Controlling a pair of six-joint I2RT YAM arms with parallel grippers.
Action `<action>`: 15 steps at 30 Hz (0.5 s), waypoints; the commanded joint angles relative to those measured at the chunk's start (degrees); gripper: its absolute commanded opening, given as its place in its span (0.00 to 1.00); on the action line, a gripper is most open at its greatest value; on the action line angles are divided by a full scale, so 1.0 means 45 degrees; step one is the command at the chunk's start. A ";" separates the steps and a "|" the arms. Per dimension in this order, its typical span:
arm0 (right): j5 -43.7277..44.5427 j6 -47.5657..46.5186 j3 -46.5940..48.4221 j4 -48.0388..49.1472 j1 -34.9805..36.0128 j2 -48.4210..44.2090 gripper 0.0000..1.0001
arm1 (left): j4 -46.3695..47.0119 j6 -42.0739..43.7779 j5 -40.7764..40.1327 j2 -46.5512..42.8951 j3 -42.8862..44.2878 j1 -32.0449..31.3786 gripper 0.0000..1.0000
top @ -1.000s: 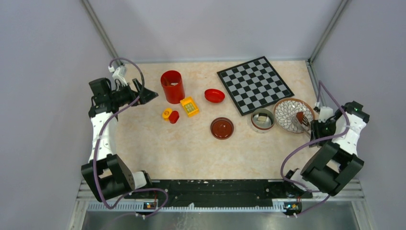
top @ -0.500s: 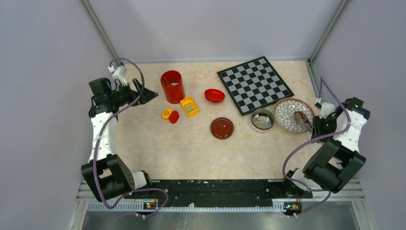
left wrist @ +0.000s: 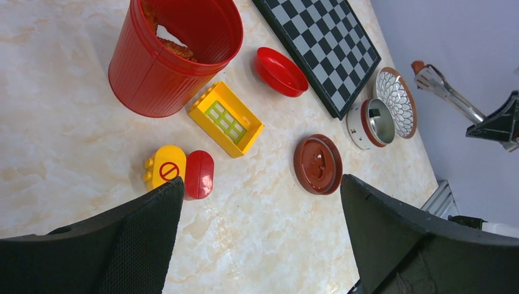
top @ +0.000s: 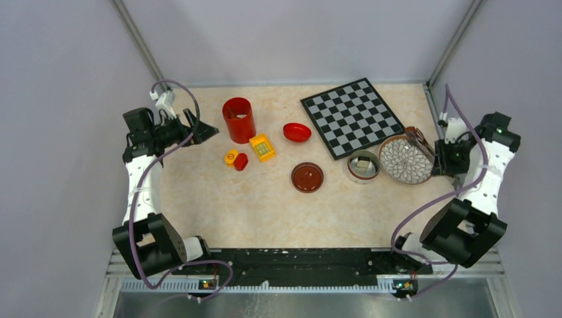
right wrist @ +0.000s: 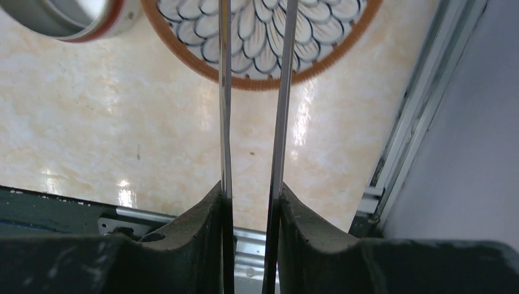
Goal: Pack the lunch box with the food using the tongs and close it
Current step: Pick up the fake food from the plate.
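The lunch box [top: 363, 166], a small steel pot with a reddish rim, stands left of the patterned plate [top: 404, 161] and holds a pale beige chunk [top: 363, 162]. My right gripper [top: 443, 159] is shut on the tongs [top: 417, 138]; the handle arms [right wrist: 224, 92] run between its fingers. The tongs hang raised over the plate's far right edge with a small brown piece of food [left wrist: 418, 65] at their tips. More orange-brown pieces [left wrist: 174, 48] lie inside the red cup [top: 238, 119]. My left gripper [top: 199, 129] hovers open at the far left, holding nothing.
A round brown lid [top: 307, 177] lies left of the lunch box. The chessboard [top: 351, 118] is at the back, a red bowl [top: 297, 132] beside it. Yellow and red toy blocks [top: 252, 151] sit near the cup. The frame rail [right wrist: 404, 153] runs close on the right.
The right arm has lifted the tongs off the plate's middle, carrying the brown piece up and back toward the plate's far right edge. The left arm has not moved.
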 commanded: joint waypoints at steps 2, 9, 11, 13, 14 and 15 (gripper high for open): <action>-0.1212 0.1225 0.1935 0.0132 0.2516 -0.0219 0.00 | 0.0389 0.0020 -0.0027 -0.0036 -0.0180 0.0075 0.99; -0.1348 0.3641 0.4034 0.1960 0.6936 0.0810 0.00 | 0.0252 0.0290 -0.0306 -0.0014 -0.0295 0.0076 0.99; -0.1315 0.4176 0.4286 0.2828 0.8142 0.1117 0.00 | 0.0163 0.0387 -0.0377 -0.0001 -0.0284 0.0075 0.99; -0.1078 0.4543 0.4508 0.3619 0.9327 0.1507 0.00 | 0.0000 0.0559 -0.0522 0.0002 -0.0211 0.0075 0.99; -0.1026 0.4689 0.4670 0.3951 0.9866 0.1776 0.00 | -0.0103 0.0656 -0.0572 0.0004 -0.0178 0.0075 0.99; -0.1007 0.4850 0.4896 0.4198 1.0375 0.2063 0.00 | -0.0167 0.0722 -0.0620 -0.0013 -0.0139 0.0075 0.99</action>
